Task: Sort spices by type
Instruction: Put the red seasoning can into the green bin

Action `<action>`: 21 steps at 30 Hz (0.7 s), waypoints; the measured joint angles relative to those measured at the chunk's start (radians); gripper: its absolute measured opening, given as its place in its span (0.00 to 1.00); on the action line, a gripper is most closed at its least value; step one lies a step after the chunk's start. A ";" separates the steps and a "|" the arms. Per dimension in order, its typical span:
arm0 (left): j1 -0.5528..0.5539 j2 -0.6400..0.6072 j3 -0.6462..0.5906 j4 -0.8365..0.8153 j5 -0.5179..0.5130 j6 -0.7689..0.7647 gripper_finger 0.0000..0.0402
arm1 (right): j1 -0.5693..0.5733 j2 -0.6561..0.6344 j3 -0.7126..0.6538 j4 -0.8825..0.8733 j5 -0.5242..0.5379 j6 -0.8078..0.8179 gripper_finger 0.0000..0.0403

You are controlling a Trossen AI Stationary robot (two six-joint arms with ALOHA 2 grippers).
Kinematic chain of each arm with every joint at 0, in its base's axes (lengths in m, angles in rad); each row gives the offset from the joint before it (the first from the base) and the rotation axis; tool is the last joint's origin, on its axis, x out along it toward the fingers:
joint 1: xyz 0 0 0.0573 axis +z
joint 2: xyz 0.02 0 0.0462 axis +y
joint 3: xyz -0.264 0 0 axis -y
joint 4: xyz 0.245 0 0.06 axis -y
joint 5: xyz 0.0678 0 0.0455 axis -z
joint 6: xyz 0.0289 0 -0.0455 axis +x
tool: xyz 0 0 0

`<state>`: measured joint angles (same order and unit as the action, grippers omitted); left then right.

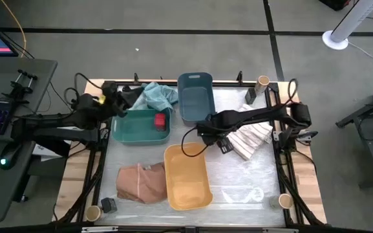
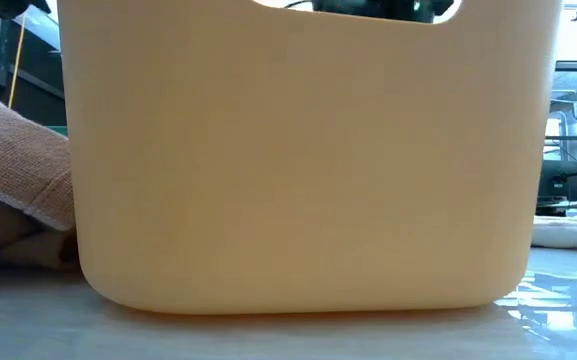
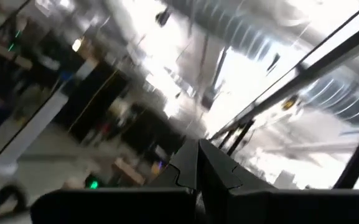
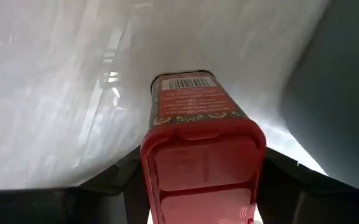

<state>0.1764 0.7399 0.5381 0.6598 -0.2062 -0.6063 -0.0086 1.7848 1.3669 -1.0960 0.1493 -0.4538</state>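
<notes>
- Four views, high one first: right gripper [image 1: 207, 136] at frame centre, just above the yellow bin [image 1: 187, 177], between it and the blue bin [image 1: 195, 97] higher up; whatever sits between the fingers too small to make out here.
- Left gripper [image 1: 123, 97] at upper left, beside the teal cloth [image 1: 158, 96], above the green bin [image 1: 138, 127].
- One red spice box [image 1: 159, 120] lying inside the green bin, toward its right end.
- Striped cloth [image 1: 249, 138] right of centre, just beside the right gripper; tan cloth [image 1: 141, 182] at lower left, touching the yellow bin.
- Tan round jars at three table corners: upper right [image 1: 262, 82], lower right [image 1: 285, 201], lower left [image 1: 94, 212]; dark grey box [image 1: 108, 205] next to the lower-left jar.
- Low view: yellow bin wall [image 2: 303, 170] filling nearly the whole frame, tan cloth [image 2: 18, 180] at left edge.
- Left wrist view: dark fingers [image 3: 216, 171] at bottom centre pressed together, nothing between them; only blurred room beyond.
- Right wrist view: red spice box [image 4: 201, 149] at centre and bottom, barcode end farthest from camera, lid end nearest, sitting between the two dark fingers [image 4: 114, 177] over the pale table surface [image 4: 61, 93]; fingers against its sides, clasping it.
</notes>
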 joint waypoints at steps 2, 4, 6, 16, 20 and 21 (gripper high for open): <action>0.000 -0.001 0.000 0.038 0.000 0.033 0.00 | 0.000 -0.039 0.035 -0.039 0.000 0.000 0.52; 0.000 0.000 0.000 0.043 0.000 0.067 0.00 | 0.000 -0.081 0.095 -0.065 0.000 0.001 0.52; 0.001 0.000 0.000 0.031 -0.002 0.101 0.00 | 0.000 -0.112 0.167 -0.074 0.001 0.009 0.52; 0.051 -0.013 0.018 -0.066 0.020 0.134 0.00 | -0.019 0.047 0.563 0.219 -0.010 0.008 0.52; 0.080 -0.050 0.082 -0.127 0.118 0.166 0.00 | -0.019 0.210 0.719 0.223 -0.023 0.011 0.52; 0.084 -0.061 0.102 -0.150 0.139 0.174 0.00 | -0.019 0.245 0.755 0.223 -0.025 0.019 0.52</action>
<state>0.2607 0.6785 0.6399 0.5102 -0.0676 -0.4327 -0.0276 2.0301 2.1224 -0.8730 0.1241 -0.4352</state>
